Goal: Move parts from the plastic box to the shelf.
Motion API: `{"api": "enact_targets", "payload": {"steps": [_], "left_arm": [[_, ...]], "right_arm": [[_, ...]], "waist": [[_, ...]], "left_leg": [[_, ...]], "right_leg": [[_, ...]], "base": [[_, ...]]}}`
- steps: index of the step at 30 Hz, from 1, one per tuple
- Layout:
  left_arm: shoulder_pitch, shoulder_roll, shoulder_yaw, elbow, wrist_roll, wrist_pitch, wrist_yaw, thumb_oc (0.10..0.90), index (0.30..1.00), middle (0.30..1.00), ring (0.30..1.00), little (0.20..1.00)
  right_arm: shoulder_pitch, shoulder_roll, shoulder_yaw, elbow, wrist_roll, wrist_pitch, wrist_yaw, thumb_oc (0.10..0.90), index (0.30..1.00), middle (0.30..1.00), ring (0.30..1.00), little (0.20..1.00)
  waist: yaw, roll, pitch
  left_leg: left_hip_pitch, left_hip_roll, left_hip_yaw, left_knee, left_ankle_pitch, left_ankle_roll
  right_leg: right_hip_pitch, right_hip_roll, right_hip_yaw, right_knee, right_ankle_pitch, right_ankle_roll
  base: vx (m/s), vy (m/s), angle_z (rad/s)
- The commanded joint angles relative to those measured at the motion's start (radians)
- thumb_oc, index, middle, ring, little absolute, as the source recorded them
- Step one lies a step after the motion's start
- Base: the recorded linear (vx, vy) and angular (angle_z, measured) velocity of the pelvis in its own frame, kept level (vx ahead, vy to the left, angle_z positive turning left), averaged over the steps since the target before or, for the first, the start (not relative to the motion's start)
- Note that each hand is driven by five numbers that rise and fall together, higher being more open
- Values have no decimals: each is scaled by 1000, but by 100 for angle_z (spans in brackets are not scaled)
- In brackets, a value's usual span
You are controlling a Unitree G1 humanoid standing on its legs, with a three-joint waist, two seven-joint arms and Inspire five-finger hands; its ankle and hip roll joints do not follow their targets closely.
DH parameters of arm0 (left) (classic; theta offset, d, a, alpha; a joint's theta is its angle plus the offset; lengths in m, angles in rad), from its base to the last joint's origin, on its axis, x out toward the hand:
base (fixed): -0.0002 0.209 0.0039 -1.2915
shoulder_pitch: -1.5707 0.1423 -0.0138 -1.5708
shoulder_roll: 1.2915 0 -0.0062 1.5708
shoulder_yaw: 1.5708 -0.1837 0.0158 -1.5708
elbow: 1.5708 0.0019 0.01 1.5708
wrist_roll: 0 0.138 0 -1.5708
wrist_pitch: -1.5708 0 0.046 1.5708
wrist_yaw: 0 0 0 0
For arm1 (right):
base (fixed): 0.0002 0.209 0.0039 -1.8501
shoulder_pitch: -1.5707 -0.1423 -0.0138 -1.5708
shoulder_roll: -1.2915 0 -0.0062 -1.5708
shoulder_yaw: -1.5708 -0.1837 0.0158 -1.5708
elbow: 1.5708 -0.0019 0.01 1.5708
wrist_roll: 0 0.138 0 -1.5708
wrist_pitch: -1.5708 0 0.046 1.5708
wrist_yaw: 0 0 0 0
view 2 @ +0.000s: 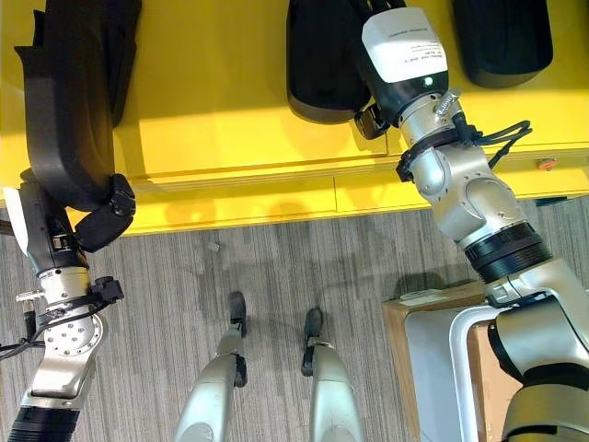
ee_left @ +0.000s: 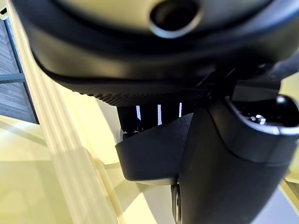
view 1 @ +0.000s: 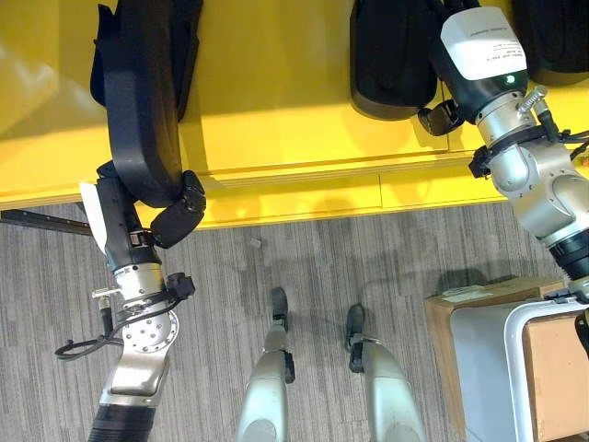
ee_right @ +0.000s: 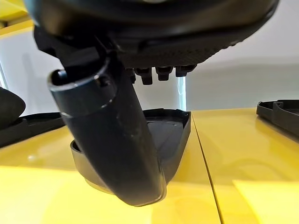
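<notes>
While the left robot hand (view 1: 175, 216) clasped a black part (view 1: 138, 101) over the yellow shelf (view 1: 276, 110), the right robot hand (view 2: 368, 110) was open beside another part (view 2: 322, 69) there.

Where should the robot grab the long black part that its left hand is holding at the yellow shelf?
Best near its lower end, about where the left hand is curled round it now. The long black part is long and narrow and reaches up over the yellow shelf, so coming from the robot's side of the shelf edge, fingers wrapped across the narrow width, probably gives the firmest hold.
</notes>
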Motion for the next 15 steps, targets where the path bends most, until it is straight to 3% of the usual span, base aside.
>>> {"api": "enact_targets", "payload": {"steps": [1, 15], "left_arm": [[-77, 50, 63, -101, 59, -142, 56, 400, 300, 300, 300, 300], [-80, 45, 61, -93, 57, -139, 53, 400, 300, 300, 300, 300]], "right_arm": [[-233, 7, 19, 6, -10, 2, -102, 900, 1000, 1000, 1000, 1000], [-225, 7, 15, -2, -13, 4, -102, 900, 1000, 1000, 1000, 1000]], "waist": [[-15, -29, -29], [-18, -33, -33]], "left_leg": [[159, -42, 69, -7, -176, -20], [161, -40, 71, -6, -177, -19]], "right_leg": [[91, 61, 29, -291, 179, 23], [87, 61, 34, -281, 178, 21]], "base": [[0, 0, 0], [0, 0, 0]]}}
